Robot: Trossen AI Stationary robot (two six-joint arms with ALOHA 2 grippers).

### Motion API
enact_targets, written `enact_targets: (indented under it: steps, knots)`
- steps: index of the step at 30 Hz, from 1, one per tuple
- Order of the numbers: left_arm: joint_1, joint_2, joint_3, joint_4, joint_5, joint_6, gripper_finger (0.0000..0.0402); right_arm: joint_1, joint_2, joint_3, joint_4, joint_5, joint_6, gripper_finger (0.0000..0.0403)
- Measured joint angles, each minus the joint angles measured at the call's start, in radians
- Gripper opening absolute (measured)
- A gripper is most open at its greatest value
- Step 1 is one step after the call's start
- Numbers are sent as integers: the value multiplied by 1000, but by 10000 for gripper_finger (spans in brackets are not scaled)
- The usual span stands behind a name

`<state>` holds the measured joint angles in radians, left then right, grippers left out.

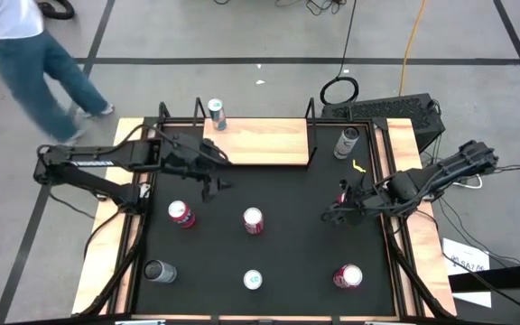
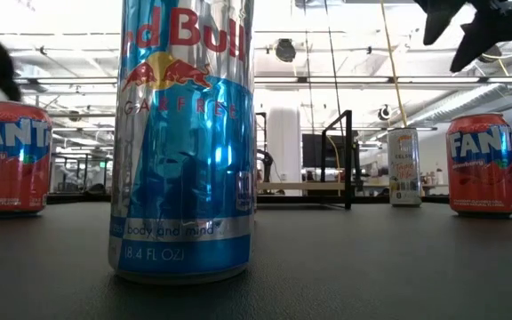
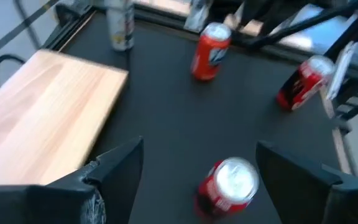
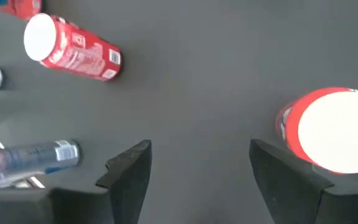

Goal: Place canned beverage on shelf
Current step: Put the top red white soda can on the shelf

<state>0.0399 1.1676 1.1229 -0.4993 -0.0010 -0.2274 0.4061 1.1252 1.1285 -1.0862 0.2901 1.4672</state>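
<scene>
The shelf (image 1: 260, 140), a light-wood board with black wire brackets, stands at the table's far middle. A slim can (image 1: 216, 114) stands on its far left corner. My left gripper (image 1: 215, 187) is open and empty in front of the shelf. In the left wrist view (image 3: 197, 155) a red can (image 3: 227, 186) stands on the table below its fingers. My right gripper (image 1: 337, 212) is open and empty at the right. It hangs above a red Fanta can (image 2: 481, 164), which shows beside one finger in the right wrist view (image 4: 334, 130).
Several more cans stand on the black table: a silver one (image 1: 347, 142) right of the shelf, red ones (image 1: 181, 214) (image 1: 348, 276), a Red Bull can (image 1: 253, 280) and a dark one (image 1: 160, 271) near the front. A person (image 1: 34, 54) walks on the floor at far left.
</scene>
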Motion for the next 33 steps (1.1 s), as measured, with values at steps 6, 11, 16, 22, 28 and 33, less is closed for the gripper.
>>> enact_targets:
  steps: [6, 11, 16, 22, 28, 33]
  knots:
    - [-68, 30, -3, 3, 38, -31, 303, 0, -1, 0, -75, 53, -13, 258]
    - [-142, 94, -3, 10, 42, 29, 303, 0, -1, 0, -85, 127, 11, 258]
    - [-186, 186, -3, 22, 24, 55, 303, 1, -1, 0, -65, 159, 7, 258]
    - [-191, 270, -3, 49, -29, -21, 304, 1, -1, 0, -68, 161, 7, 258]
    - [-191, 327, -3, 76, -29, 5, 323, 1, -1, 0, -62, 160, 9, 258]
    - [-191, 365, -3, 78, -30, 21, 346, 0, -1, 0, -72, 176, 6, 259]
